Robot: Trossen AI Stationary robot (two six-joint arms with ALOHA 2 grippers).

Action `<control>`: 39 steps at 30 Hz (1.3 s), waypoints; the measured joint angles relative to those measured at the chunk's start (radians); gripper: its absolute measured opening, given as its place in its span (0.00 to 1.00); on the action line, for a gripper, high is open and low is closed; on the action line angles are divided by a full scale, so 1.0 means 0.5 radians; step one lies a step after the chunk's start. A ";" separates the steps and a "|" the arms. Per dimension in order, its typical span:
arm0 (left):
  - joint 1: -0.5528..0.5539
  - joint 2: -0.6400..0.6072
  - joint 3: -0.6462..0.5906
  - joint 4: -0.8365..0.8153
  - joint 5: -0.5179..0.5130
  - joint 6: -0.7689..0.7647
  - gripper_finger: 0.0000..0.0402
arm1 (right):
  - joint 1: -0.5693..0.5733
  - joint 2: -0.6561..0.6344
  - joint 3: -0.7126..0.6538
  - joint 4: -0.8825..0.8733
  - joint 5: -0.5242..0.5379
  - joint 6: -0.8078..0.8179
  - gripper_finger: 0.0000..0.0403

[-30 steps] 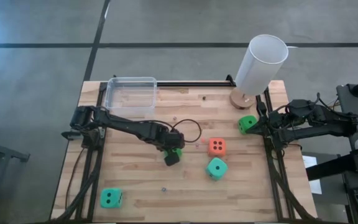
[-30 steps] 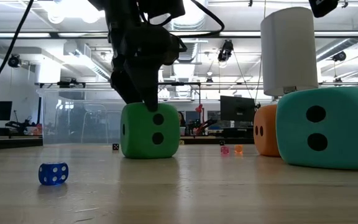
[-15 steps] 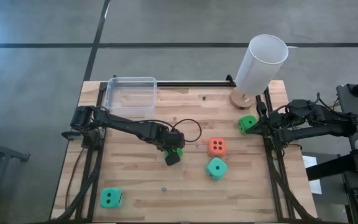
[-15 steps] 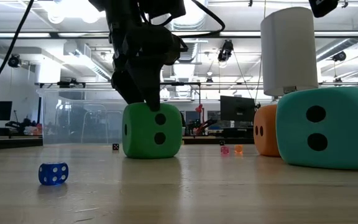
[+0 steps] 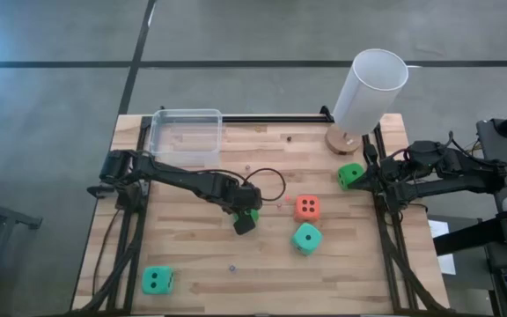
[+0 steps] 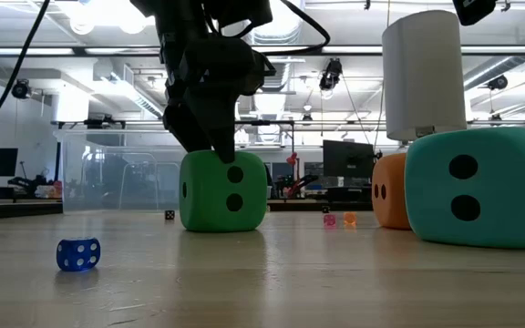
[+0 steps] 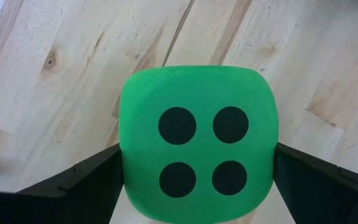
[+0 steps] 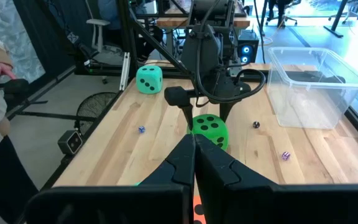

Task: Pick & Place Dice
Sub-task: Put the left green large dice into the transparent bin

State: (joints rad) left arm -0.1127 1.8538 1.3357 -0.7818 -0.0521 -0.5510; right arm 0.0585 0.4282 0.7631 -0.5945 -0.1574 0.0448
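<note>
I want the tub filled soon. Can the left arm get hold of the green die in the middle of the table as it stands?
Probably yes: the left gripper already straddles the green die, a finger on each side, nothing between them.

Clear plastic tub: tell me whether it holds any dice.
Empty. The clear plastic tub shows only bare floor and wood through it from above; every large die lies on the table outside it.

A robotics lab: monitors (image 6: pixel 349 157), ceiling strip lights (image 6: pixel 121 102), framed workbenches (image 8: pixel 216 12) behind.
</note>
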 joint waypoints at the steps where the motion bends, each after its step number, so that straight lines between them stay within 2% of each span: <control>1: 0.000 0.000 0.000 0.000 0.000 0.000 0.93 | 0.000 0.000 0.000 0.001 0.000 0.000 0.02; 39: 0.000 -0.001 0.000 0.020 -0.018 -0.014 0.90 | 0.000 0.000 0.000 0.001 0.000 0.000 0.02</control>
State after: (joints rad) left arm -0.1130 1.8534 1.3357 -0.7719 -0.0609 -0.5583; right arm 0.0586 0.4282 0.7631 -0.5941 -0.1574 0.0448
